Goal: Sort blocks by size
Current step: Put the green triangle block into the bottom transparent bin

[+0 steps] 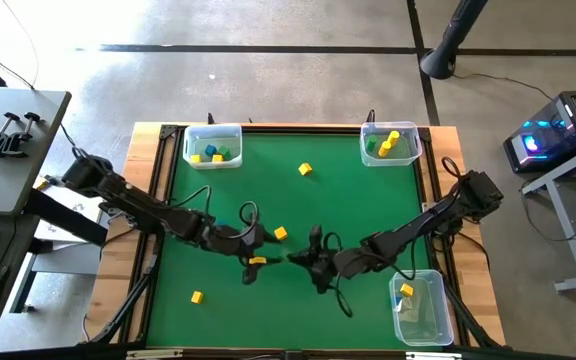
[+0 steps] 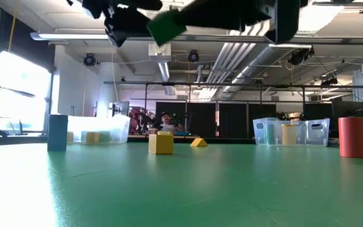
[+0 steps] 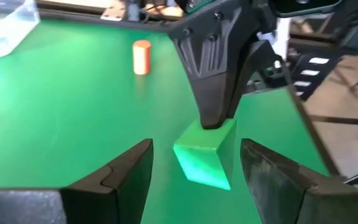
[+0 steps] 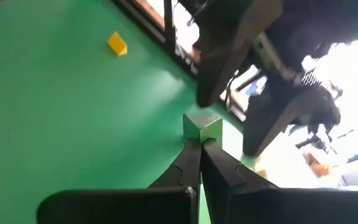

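Observation:
My right gripper (image 4: pixel 199 144) is shut on a small green block (image 4: pixel 202 126) and holds it above the mat at the table's middle (image 1: pixel 300 260). My left gripper (image 3: pixel 196 146) is open, with one finger on each side of the same green block (image 3: pixel 205 155), not touching it. In the high view the left gripper (image 1: pixel 266 254) faces the right one. The low view shows the green block (image 2: pixel 167 26) held high. Loose yellow blocks lie on the mat (image 1: pixel 305 170), (image 1: pixel 281 233), (image 1: pixel 197 297). An orange cylinder (image 3: pixel 142 57) stands on the mat farther off.
Clear bins stand at the back left (image 1: pixel 213 146), the back right (image 1: pixel 390 143) and the front right (image 1: pixel 420 305), each with blocks inside. In the low view a teal cylinder (image 2: pixel 57 132), a yellow block (image 2: pixel 161 142) and a red cylinder (image 2: pixel 351 137) stand on the mat.

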### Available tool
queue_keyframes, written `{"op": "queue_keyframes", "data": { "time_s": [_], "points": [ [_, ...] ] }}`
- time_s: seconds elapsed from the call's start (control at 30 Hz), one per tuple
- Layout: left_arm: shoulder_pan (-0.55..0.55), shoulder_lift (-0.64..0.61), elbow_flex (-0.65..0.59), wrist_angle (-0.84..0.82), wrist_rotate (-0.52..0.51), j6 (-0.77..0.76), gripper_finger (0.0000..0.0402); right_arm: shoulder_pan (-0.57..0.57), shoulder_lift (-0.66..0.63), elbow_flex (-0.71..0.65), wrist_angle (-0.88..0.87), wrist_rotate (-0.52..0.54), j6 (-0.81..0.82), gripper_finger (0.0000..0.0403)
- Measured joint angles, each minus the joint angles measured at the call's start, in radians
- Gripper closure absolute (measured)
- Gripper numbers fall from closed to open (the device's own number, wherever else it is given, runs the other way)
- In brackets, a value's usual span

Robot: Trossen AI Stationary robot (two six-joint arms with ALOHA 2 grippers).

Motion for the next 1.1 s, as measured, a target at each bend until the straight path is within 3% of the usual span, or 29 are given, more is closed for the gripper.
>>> {"op": "queue_keyframes", "data": {
  "time_s": [0.2, 0.3, 0.43, 0.6, 0.83, 0.97, 1.1],
  "points": [
    [0.000, -0.031, 0.000, -0.087, -0.056, -0.001, 0.0175, -0.008, 0.000, 0.000, -0.145, 0.007, 0.149, 0.0403],
    [-0.001, -0.035, 0.000, -0.126, -0.080, -0.002, 0.0174, -0.002, 0.000, 0.000, -0.244, 0.063, 0.228, 0.0403],
    [-0.001, -0.034, 0.000, -0.155, -0.088, -0.003, 0.0174, 0.031, -0.037, 0.000, -0.421, 0.113, 0.348, 0.0403],
    [-0.001, -0.034, 0.000, -0.162, -0.095, -0.002, 0.0174, 0.116, -0.149, 0.000, -0.716, 0.103, 0.611, 0.0403],
    [-0.002, -0.034, 0.000, -0.168, -0.097, 0.006, 0.0174, 0.314, -0.335, 0.000, -1.123, -0.138, 1.132, 0.0403],
    [-0.002, -0.034, 0.000, -0.168, -0.099, 0.007, 0.0174, 0.435, -0.399, 0.001, -1.237, -0.264, 1.438, 0.0403],
    [-0.002, -0.034, 0.000, -0.168, -0.119, 0.007, 0.0174, 0.539, -0.415, 0.001, -1.315, -0.305, 1.691, 0.0403]
  ]
}}
